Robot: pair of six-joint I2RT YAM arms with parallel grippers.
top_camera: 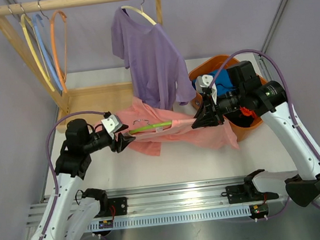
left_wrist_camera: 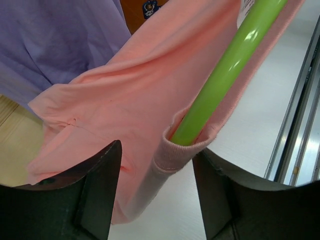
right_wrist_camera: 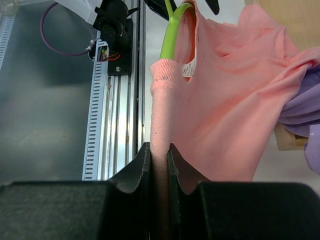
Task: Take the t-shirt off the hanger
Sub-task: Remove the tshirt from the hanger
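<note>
Spanning mid-frame, the salmon-pink cotton t-shirt (top_camera: 173, 134) was not yet freed from the lime-green plastic hanger (top_camera: 155, 125); its fabric was clamped by the right gripper (right_wrist_camera: 159, 150), while the left gripper (left_wrist_camera: 156, 150) was spread apart around the hanger's end.

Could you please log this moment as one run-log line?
left gripper open around hanger end | right gripper shut on shirt | hanger inside shirt

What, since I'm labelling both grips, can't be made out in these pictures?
Right wrist view: whether the right gripper pinches the green hanger too; the pink t-shirt covers it there.
Left wrist view: whether the left gripper touches the hanger; the t-shirt's ribbed band hides its end.
Top view: contents of the orange basket, mostly behind the right arm.
</note>
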